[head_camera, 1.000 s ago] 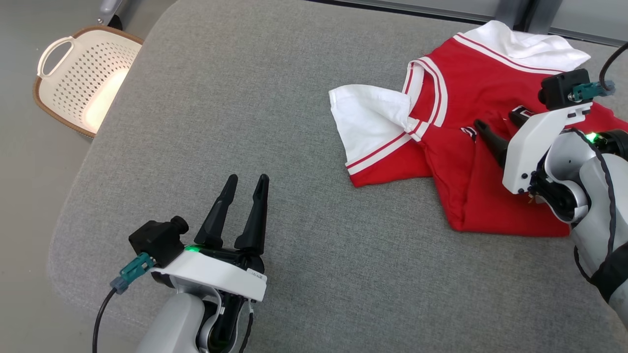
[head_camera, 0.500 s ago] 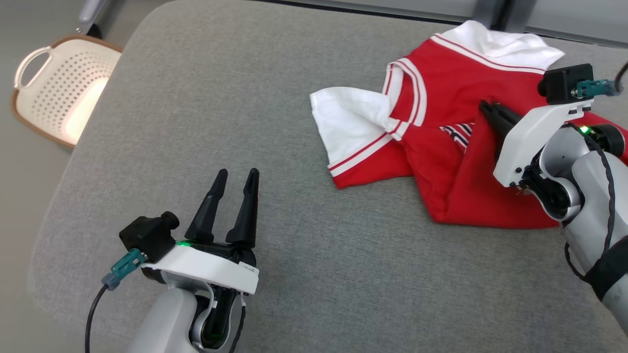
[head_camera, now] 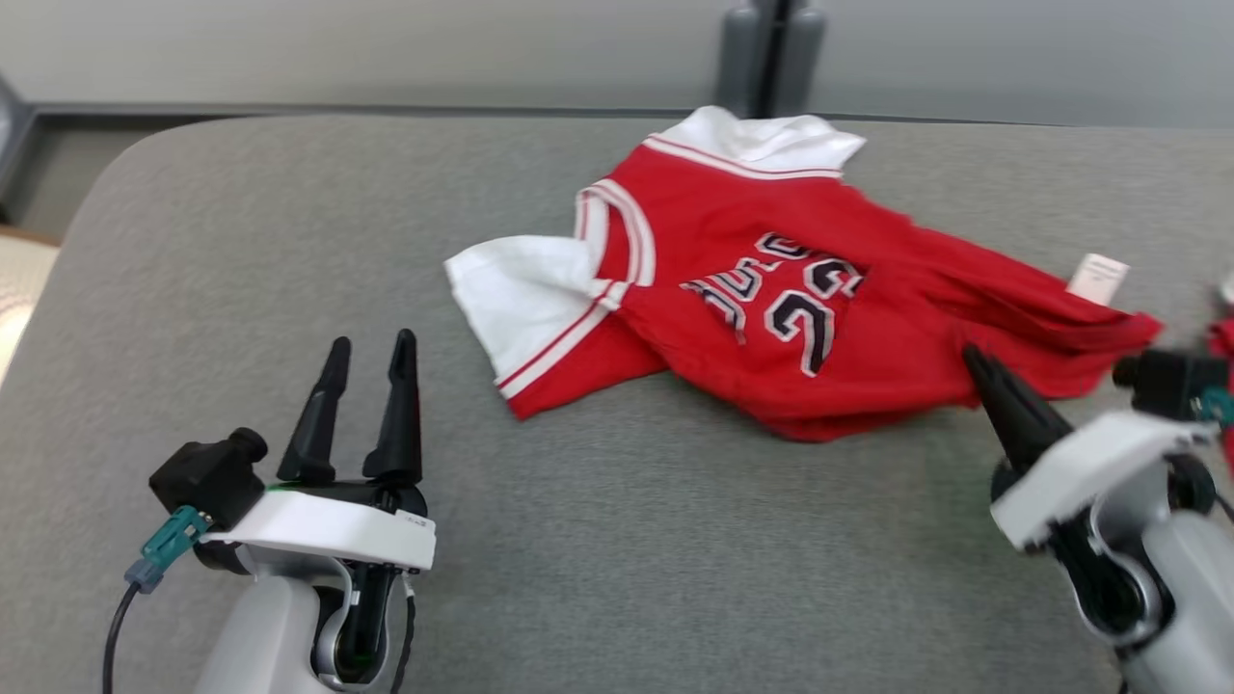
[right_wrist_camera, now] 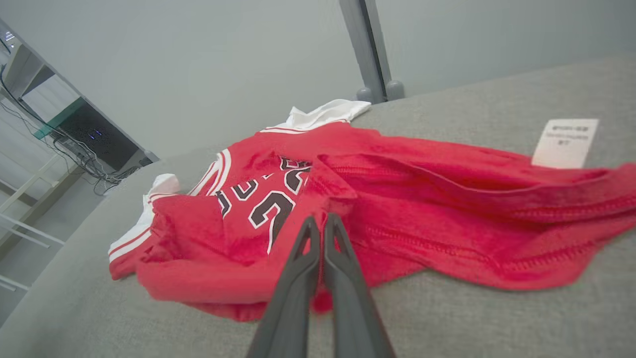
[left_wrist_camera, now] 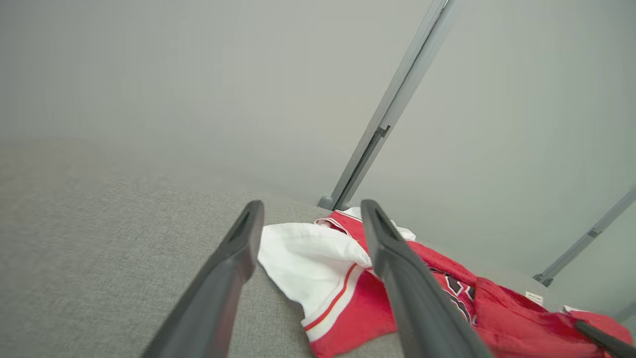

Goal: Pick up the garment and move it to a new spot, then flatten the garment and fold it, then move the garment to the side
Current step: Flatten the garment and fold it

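Grey woven cloth covers the padded, round-cornered surface (head_camera: 241, 251), above which the left gripper (head_camera: 372, 339) hovers at the left, its tapered dark fingers spread apart and empty. In the middle lies the rumpled red garment (head_camera: 771, 280), a soft knit with white sleeves and striped trim. At the right, the right gripper (head_camera: 967, 353) pinches its lower edge between fingers pressed tight together.

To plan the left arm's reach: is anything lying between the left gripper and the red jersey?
Nothing visible does. Between the left gripper and the jersey lies only bare grey cushion; its jaws stand open.
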{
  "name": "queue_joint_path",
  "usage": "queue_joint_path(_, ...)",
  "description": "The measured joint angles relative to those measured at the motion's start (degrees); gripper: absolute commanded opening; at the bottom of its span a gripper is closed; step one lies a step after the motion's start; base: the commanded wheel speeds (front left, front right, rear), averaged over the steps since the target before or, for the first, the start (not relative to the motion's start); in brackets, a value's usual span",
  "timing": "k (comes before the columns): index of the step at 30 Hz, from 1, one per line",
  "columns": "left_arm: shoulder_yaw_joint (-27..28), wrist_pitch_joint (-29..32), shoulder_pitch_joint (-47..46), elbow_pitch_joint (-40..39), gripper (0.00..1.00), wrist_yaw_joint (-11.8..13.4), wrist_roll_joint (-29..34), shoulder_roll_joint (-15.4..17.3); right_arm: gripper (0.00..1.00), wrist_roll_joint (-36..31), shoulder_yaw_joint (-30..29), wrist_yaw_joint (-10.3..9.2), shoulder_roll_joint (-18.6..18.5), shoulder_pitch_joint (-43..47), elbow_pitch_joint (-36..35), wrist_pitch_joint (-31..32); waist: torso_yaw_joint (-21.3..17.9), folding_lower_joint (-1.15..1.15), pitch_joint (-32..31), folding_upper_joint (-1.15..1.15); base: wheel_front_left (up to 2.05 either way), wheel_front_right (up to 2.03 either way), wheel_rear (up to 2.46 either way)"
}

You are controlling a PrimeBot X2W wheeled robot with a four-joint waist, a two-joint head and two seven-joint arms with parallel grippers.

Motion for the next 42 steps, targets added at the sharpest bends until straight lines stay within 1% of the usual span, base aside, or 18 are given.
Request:
queue_joint_path(4,2.7,0.0,-0.2,0.9,1.00,0.0,3.0,0.0,0.00,-0.4,-5.7,-0.01,0.8,10.1,-5.0,-0.9,-4.2,0.00,-1.4,0.00,0.00,0.00,0.00)
queue_joint_path(6,3.8,0.0,-0.8,3.1,1.00,0.0,4.8,0.5,0.00,-1.0,-8.2,-0.01,2.5,14.1,-6.9,-0.8,-6.2,0.00,-1.9,0.00,0.00,0.00,0.00)
queue_joint_path(8,4.5,0.0,-1.7,6.5,1.00,0.0,5.9,1.3,0.00,-2.6,-10.4,0.00,4.0,16.8,-8.2,-0.4,-8.1,0.00,-2.1,0.00,0.00,0.00,0.00)
queue_joint_path(11,3.1,0.0,-4.3,11.7,1.00,0.0,8.1,3.2,0.00,-5.4,-12.7,-0.01,5.8,18.4,-9.5,0.3,-10.5,0.00,-2.0,0.00,0.00,0.00,0.00)
queue_joint_path(13,0.5,0.5,-6.8,14.4,1.00,0.0,8.2,4.3,0.00,-6.7,-13.6,0.00,7.7,18.5,-10.3,1.2,-11.8,0.00,-1.6,0.00,0.00,0.00,0.00)
queue_joint_path(16,-4.2,1.8,-10.1,17.0,1.00,0.0,7.4,6.0,0.00,-8.4,-14.6,0.00,9.5,18.5,-11.2,1.9,-12.8,0.00,-0.4,0.00,0.00,0.00,0.00)
queue_joint_path(17,-7.7,3.3,-11.8,18.3,1.00,0.0,5.7,7.4,0.00,-9.5,-15.1,0.00,10.6,18.4,-11.6,2.2,-13.3,0.00,0.4,0.00,0.00,0.00,0.00)
queue_joint_path(19,-10.5,4.3,-13.6,19.4,1.00,0.0,4.4,8.7,0.00,-10.2,-15.5,0.00,11.3,18.2,-11.9,2.4,-13.7,0.00,1.2,0.00,0.00,0.00,0.00)
queue_joint_path(22,-13.8,5.1,-17.3,21.2,1.00,0.0,2.9,10.7,0.00,-11.1,-15.9,-0.01,12.3,18.1,-12.2,2.8,-13.9,0.00,2.4,0.00,0.00,0.00,0.00)
queue_joint_path(26,-19.8,6.3,-22.0,23.9,1.00,0.0,2.8,13.5,0.00,-12.1,-15.6,-0.01,13.4,17.3,-12.3,3.1,-14.3,0.00,3.8,0.00,0.00,0.00,0.00)
queue_joint_path(31,-27.9,8.1,-25.3,24.6,1.00,0.0,-2.0,15.4,0.00,-12.9,-15.9,0.00,13.9,17.0,-12.1,3.1,-15.0,0.00,5.2,0.00,0.00,0.00,0.00)
queue_joint_path(32,-27.9,8.1,-25.3,24.6,1.00,0.0,-2.0,15.4,0.00,-12.9,-15.9,0.00,13.9,17.0,-12.1,3.1,-15.0,0.00,5.2,0.00,0.00,0.00,0.00)
queue_joint_path(34,-30.4,7.4,-27.5,26.4,1.00,0.0,-3.1,17.1,0.00,-13.4,-15.9,0.00,13.9,17.0,-12.0,3.1,-15.2,0.00,5.7,0.00,0.00,0.00,0.00)
queue_joint_path(38,-32.4,7.0,-29.8,29.3,1.00,0.0,-3.5,17.4,0.00,-13.5,-15.8,-0.01,14.1,16.9,-12.1,3.1,-15.5,0.00,6.3,0.00,0.00,0.00,0.00)
queue_joint_path(42,-35.6,7.0,-31.9,31.4,1.00,0.0,-4.8,16.4,0.00,-13.8,-15.8,0.00,14.3,16.1,-12.4,3.1,-15.8,0.00,7.3,0.00,0.00,0.00,0.00)
